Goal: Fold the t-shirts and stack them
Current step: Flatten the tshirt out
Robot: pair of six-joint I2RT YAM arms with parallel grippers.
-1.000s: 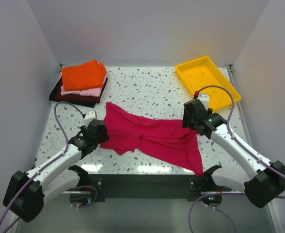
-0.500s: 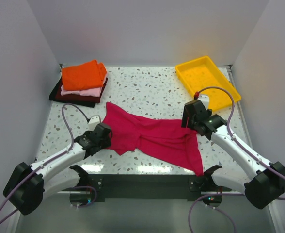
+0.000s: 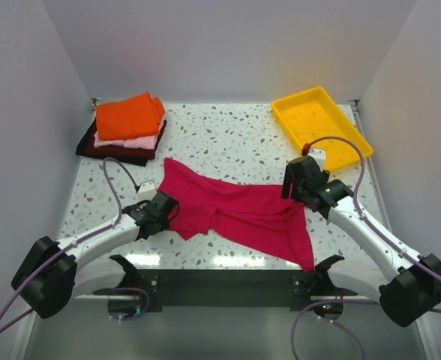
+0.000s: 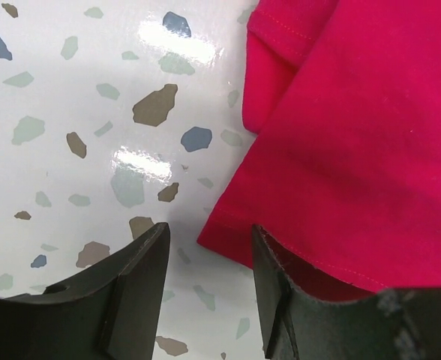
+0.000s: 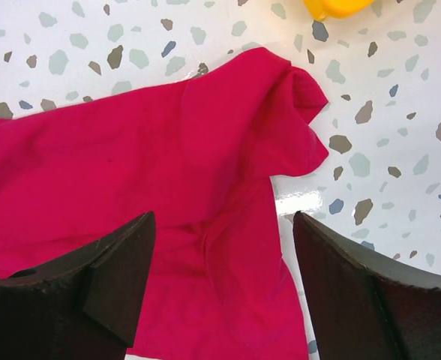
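Note:
A crimson t-shirt (image 3: 235, 210) lies spread and wrinkled across the front of the table. Its lower-left hem corner (image 4: 228, 240) lies in the gap of my left gripper (image 4: 209, 255), and the right finger (image 4: 280, 300) stands against the hem. The jaws are partly apart and not pinched together. My left gripper (image 3: 163, 212) is at the shirt's left edge. My right gripper (image 5: 224, 247) hovers open over the shirt's right side (image 5: 168, 165), near a bunched sleeve (image 5: 303, 127). Folded orange (image 3: 128, 116), pale pink (image 3: 134, 141) and dark maroon (image 3: 112, 151) t-shirts are stacked at the back left.
A yellow plastic tray (image 3: 318, 120) sits at the back right, and its corner (image 5: 333, 6) shows in the right wrist view. White walls close in the speckled table (image 3: 228, 139) on three sides. The shirt's lower right tail (image 3: 304, 255) reaches the table's front edge.
My left gripper has moved down to the shirt's lower-left corner, and its jaws have narrowed. The right arm has barely shifted.

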